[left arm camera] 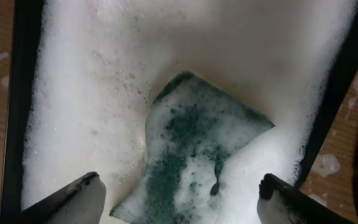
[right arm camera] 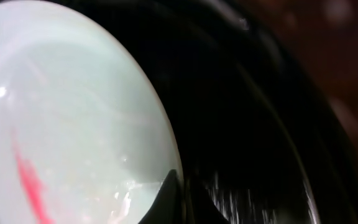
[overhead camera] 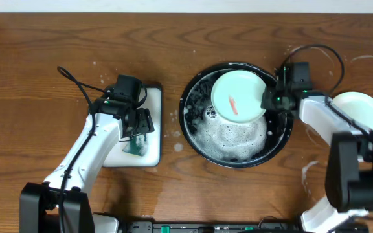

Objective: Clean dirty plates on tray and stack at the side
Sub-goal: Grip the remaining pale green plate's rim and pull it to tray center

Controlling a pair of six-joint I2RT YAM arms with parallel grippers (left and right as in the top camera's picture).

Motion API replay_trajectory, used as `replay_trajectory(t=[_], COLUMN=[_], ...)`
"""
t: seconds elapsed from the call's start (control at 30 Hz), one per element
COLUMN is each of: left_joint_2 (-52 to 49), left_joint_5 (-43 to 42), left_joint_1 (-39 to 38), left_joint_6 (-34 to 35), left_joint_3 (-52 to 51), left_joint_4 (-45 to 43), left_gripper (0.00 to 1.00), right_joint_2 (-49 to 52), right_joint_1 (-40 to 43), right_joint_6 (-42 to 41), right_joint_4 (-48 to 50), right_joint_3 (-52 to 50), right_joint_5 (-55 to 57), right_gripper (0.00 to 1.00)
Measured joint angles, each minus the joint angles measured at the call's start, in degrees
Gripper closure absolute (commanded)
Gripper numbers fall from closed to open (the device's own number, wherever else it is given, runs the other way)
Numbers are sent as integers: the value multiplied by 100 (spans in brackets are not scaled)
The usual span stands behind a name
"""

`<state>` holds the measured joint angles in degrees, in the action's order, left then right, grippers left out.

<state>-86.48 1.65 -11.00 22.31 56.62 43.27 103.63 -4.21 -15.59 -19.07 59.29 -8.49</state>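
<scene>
Fig. 1: scrub step, not yet begun. My L gripper [left arm camera: 179, 202] hangs wide open over the green sudsy sponge [left arm camera: 197, 155] in the white rectangular dish [overhead camera: 154, 113], holding nothing. R gripper [overhead camera: 271, 98] sits at the rim of the mint round plate w/ red smear [overhead camera: 238, 96], inside the black round tray [overhead camera: 185, 120]; its jaws are shut. A pale plate [overhead camera: 362, 110] lies on the brown wood tabletop [overhead camera: 290, 188]. Next, I judge: close L on the sponge and carry it to the smear.

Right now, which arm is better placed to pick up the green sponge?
Left. Its open hand hangs over the sponge in the white dish; the right hand is at the smeared plate in the tray.
</scene>
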Motion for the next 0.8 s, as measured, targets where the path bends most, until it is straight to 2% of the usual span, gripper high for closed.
replay_trajectory(t=[0.17, 0.3, 0.37, 0.4, 0.5, 0.6, 0.67, 0.8], left_joint_2=[0, 0, 0, 0, 0, 0, 0, 0], left_joint_5=[-2, -2, -2, 0, 0, 0, 2, 0], left_joint_1=[-2, -2, -2, -2, 0, -2, -2, -2], left_joint_6=[0, 0, 0, 0, 0, 0, 0, 0], left_joint_3=[0, 0, 0, 0, 0, 0, 0, 0], left_joint_4=[2, 0, -2, 0, -2, -2, -2, -4], left_gripper=[18, 18, 18, 18, 18, 18, 18, 18], right_joint_2=[-726, -850, -844, -846, -846, -846, -846, -844], right_joint_1=[0, 0, 0, 0, -4, 0, 24, 55], right_joint_6=[-236, -409, -562, -584, -708, -654, -369, 975], right_joint_4=[-1215, -1912, -2240, -2361, -2524, -2055, -1447, -734], right_joint_3=[-2, -2, -11, -11, -11, -17, -20, -20], right_joint_5=[22, -26, -118, -164, -293, -323, -341, -356], right_gripper=[99, 98, 59, 54, 58, 80, 77, 57])
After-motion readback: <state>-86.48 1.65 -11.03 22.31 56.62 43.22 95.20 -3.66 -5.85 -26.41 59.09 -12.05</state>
